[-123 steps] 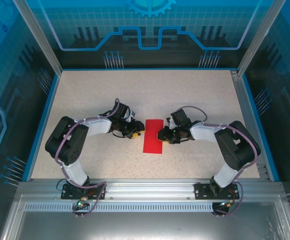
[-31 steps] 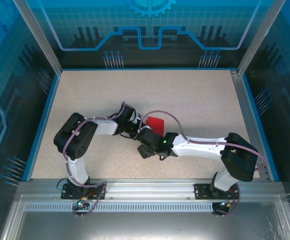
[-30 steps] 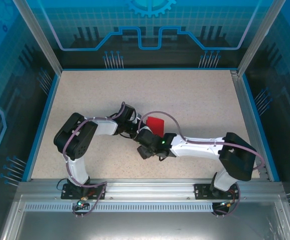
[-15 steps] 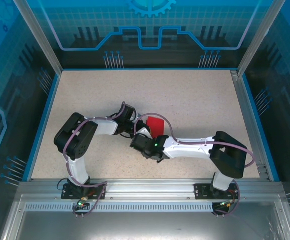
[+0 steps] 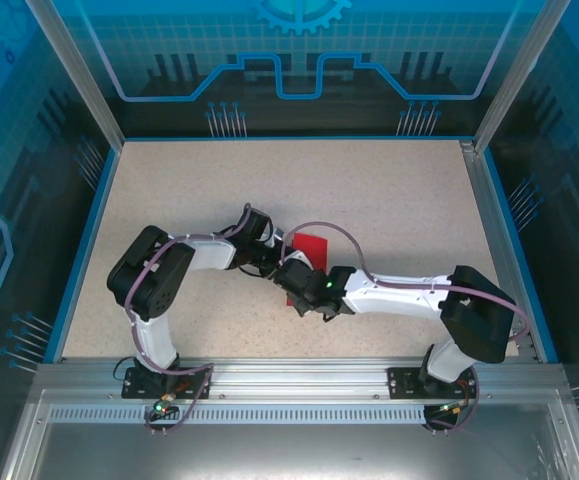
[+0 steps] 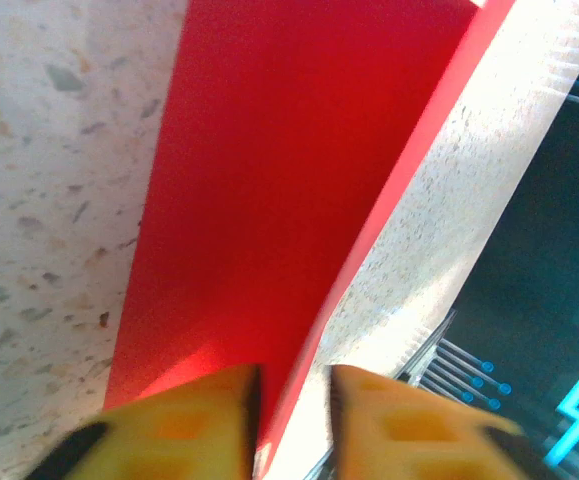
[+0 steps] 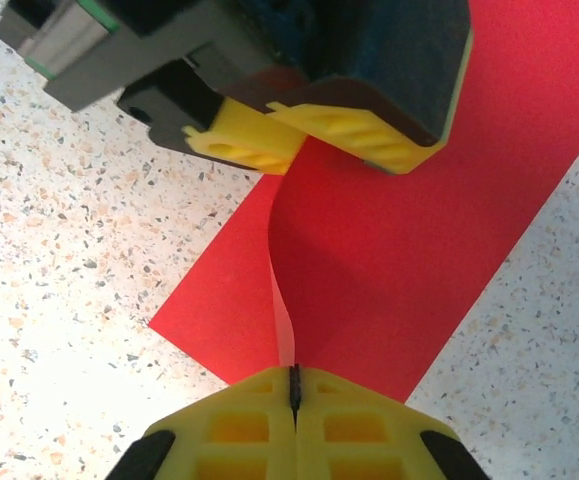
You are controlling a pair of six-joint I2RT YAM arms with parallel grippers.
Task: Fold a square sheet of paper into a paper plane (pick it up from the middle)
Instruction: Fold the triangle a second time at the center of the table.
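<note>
The square sheet of paper (image 7: 399, 260) is bright red, folded into a long rectangle, and lies on the speckled table. One layer of it curls upward. My right gripper (image 7: 294, 378) is shut on the near end of that raised layer. Across the sheet, my left gripper (image 7: 304, 140) straddles the far end of the same layer. In the left wrist view the left gripper (image 6: 291, 385) has its yellow fingers a little apart, with the sheet of paper (image 6: 269, 180) passing loosely through the gap. From above, the sheet of paper (image 5: 310, 244) shows beside the left gripper (image 5: 272, 265) and right gripper (image 5: 289, 287).
The speckled table (image 5: 389, 190) has a blue rim and aluminium frame posts at its corners. Both arms meet at the table's middle, the right forearm (image 5: 389, 293) stretched low across the front right part.
My right gripper has closed on the sheet's raised layer. The left gripper's fingers have parted slightly. The right arm has shifted a little to the right since half a second ago.
</note>
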